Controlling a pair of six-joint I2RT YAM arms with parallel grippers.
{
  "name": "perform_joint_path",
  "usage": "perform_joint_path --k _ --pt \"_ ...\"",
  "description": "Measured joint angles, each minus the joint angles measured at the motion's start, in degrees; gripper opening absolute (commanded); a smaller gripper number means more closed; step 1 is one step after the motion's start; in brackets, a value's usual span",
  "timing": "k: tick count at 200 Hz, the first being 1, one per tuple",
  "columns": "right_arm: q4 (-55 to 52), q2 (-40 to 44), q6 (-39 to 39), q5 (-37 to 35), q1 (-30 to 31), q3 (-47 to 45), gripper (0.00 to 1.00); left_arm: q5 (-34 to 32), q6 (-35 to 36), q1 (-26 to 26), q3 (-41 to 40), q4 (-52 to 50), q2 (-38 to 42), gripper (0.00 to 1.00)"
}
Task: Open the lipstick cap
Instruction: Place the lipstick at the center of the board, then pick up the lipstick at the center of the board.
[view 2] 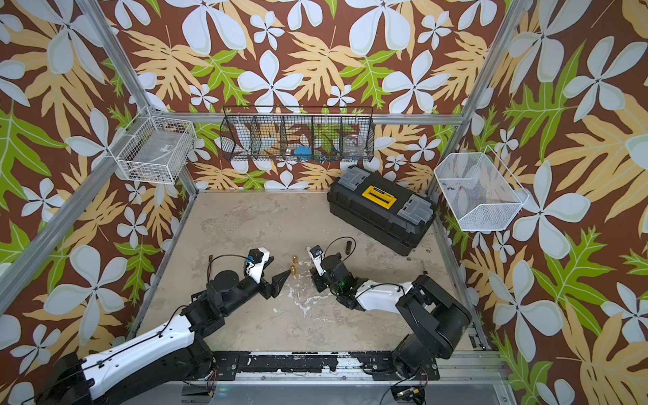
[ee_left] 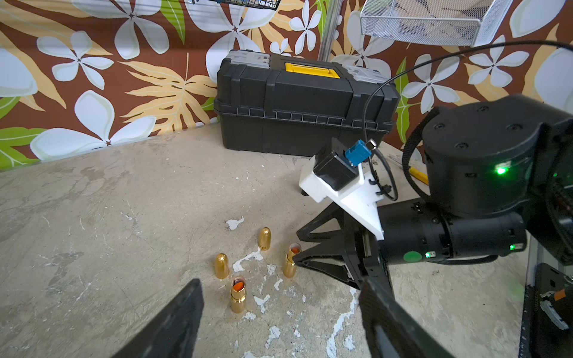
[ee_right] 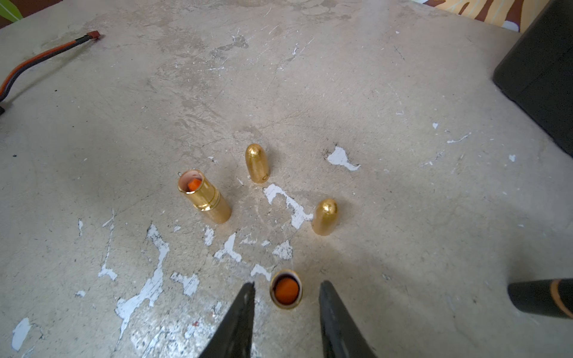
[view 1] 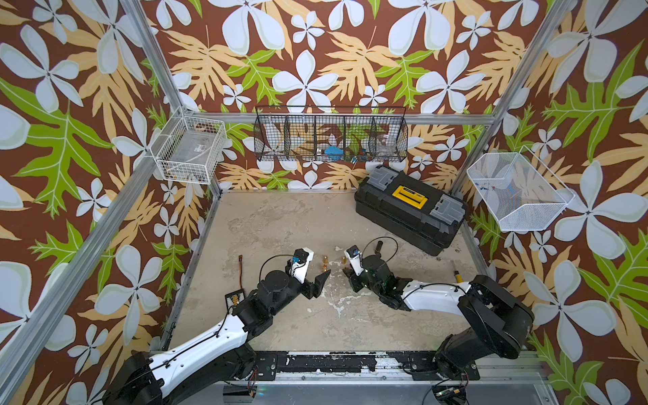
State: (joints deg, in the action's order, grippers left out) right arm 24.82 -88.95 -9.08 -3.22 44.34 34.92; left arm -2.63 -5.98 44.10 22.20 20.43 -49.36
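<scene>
The lipstick [ee_right: 286, 293] nearest the right arm stands upright on the bench [ee_right: 403, 93], uncapped, with its orange stick showing down inside the gold tube. The right gripper [ee_right: 286, 283] is open around it. One black finger sits on either side, and the right wrist view shows a strip of bench between each finger and the tube, so nothing is clamped. In the left wrist view one fingertip seems to meet the tube's side, though contact cannot be told there. A second lipstick [ee_right: 204, 196], also uncapped and upright, stands near it. A gold cap [ee_right: 257, 163] and a second gold cap [ee_right: 324, 217] stand dome-up just beside the two tubes, so the four pieces form a loose cluster with none touching. The left gripper [ee_left: 280, 282] faces this cluster from the opposite side with its fingers [ee_left: 173, 325] spread wide. In the left wrist view the second lipstick shows in the gap between them and touches neither. Flaked white patches mark the bench around the cluster. An orange and black cable [ee_right: 46, 52] lies well apart toward the left arm's side. A black toolbox [view 1: 410, 210] with a yellow handle sits at the back right corner. A black wire basket [view 1: 331, 136] hangs on the back wall, and a white wire basket [view 1: 189, 154] and a white mesh basket [view 1: 515, 191] hang on the side walls.
</scene>
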Motion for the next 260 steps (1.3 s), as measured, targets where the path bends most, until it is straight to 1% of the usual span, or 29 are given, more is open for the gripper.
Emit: perform_joint_path --k 37,75,90,101,117,129,160,175,189,226,260 --pt "-1.9 4.2 -0.7 0.3 0.0 -0.7 0.38 1.4 0.1 0.0 0.8 0.0 -1.2 0.81" --pt "-3.9 12.9 -1.0 -1.2 -0.1 -1.2 0.39 4.5 -0.1 0.0 2.2 -0.5 -4.1 0.81" --pt "-4.3 16.5 -1.3 -2.0 -1.3 -1.6 0.4 6.5 -0.4 0.0 3.3 -0.7 -6.3 0.83" --pt "-5.2 18.8 -2.1 -2.8 -3.1 -1.6 0.42 8.2 -1.3 0.0 4.4 -1.2 -8.2 0.86" --pt "-7.6 20.9 -3.1 -3.5 -5.9 -0.8 0.45 11.2 -1.7 0.0 6.6 -2.1 -11.3 0.99" --pt "-9.9 21.6 -4.4 -4.4 -8.1 0.3 0.46 13.7 -3.0 0.0 8.3 -2.4 -13.8 1.0" --pt "-16.3 20.0 -6.4 -3.4 -14.9 3.5 0.46 18.4 -4.5 0.0 12.2 -2.7 -19.6 1.0" --pt "-20.0 17.4 -7.5 -1.1 -18.2 5.9 0.46 19.8 -4.9 0.0 14.2 -2.9 -22.2 1.0" --pt "-22.6 14.5 -8.5 0.7 -20.1 8.4 0.46 20.7 -5.9 0.1 16.3 -3.5 -24.7 1.0" --pt "-27.1 7.9 -8.7 3.3 -21.9 13.7 0.46 22.0 -5.9 0.7 22.5 -6.6 -31.0 1.0" --pt "-28.0 4.1 -8.7 2.8 -22.3 16.2 0.47 21.9 -5.9 1.3 24.6 -8.5 -32.8 1.0"
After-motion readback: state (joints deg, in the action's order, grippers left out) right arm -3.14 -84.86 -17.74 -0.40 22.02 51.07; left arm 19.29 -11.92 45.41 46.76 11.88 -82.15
